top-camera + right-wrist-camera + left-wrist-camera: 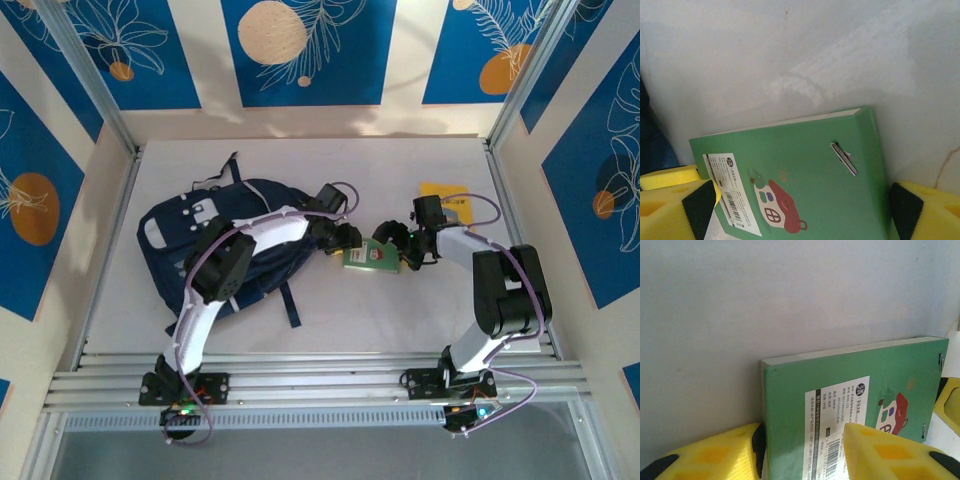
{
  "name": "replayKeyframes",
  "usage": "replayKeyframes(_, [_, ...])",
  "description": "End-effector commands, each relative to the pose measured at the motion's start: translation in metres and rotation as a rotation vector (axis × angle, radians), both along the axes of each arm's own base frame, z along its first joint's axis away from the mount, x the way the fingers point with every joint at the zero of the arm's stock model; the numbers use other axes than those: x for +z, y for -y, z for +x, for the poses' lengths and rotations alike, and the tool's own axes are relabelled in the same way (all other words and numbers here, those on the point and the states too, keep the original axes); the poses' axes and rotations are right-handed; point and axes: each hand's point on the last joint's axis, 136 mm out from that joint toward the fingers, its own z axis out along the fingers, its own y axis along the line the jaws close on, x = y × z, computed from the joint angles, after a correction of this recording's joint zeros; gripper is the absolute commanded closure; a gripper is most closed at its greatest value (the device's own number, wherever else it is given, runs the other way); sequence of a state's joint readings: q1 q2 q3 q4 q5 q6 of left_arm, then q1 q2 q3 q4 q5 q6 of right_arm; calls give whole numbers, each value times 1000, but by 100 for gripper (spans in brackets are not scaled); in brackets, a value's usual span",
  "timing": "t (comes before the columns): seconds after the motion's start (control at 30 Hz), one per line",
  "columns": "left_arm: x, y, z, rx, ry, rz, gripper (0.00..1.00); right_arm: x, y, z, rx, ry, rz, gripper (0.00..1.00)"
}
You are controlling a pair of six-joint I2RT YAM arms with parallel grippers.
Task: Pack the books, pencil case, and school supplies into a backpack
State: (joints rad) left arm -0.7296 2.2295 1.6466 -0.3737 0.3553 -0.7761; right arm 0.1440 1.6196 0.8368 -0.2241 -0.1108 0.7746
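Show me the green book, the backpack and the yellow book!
green book [815,172], right wrist view, middle of its cover.
backpack [170,262], top view, its navy front.
yellow book [440,190], top view, its bare corner.

The left arm [195,325] and right arm [465,245] are white with black joints and lilac cables [480,200]; each end effector [800,215] carries black-edged yellow foam pads [715,455].

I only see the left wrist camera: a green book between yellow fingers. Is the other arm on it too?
Observer: Yes. The right gripper has a finger on either side of the green book; it's open, not gripping.
Operator: Where's the backpack?
Observer: From the top view, the backpack lies left of the green book.
Operator: Any more books?
Observer: A yellow book lies beyond the right arm.
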Motion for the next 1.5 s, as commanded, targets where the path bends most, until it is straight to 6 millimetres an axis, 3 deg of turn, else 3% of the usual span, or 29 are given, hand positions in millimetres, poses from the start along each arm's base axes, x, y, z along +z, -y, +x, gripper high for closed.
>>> replayKeyframes(0.0, [-18,5,-22,-51,-51,28,55,8,-30,-18,57,-50,171,10])
replayKeyframes(0.23, [-20,1,-26,-72,-49,43,57,39,-40,-24,74,4,283,12])
replayKeyframes(0.53, [-21,-1,-33,-113,-50,56,57,63,-48,-41,102,32,374,13])
replayKeyframes(0.7, [-19,2,-37,-136,-56,35,59,76,-51,-42,105,73,421,14])
replayKeyframes(0.97, [-18,3,-40,-147,-67,22,60,114,-64,-42,156,185,479,14])
replayKeyframes(1.1, [-11,8,-42,-155,-71,-15,60,111,-65,-40,150,191,482,15])
replayKeyframes(1.47, [-1,10,-48,-152,-77,-63,62,70,-76,-37,143,87,500,18])
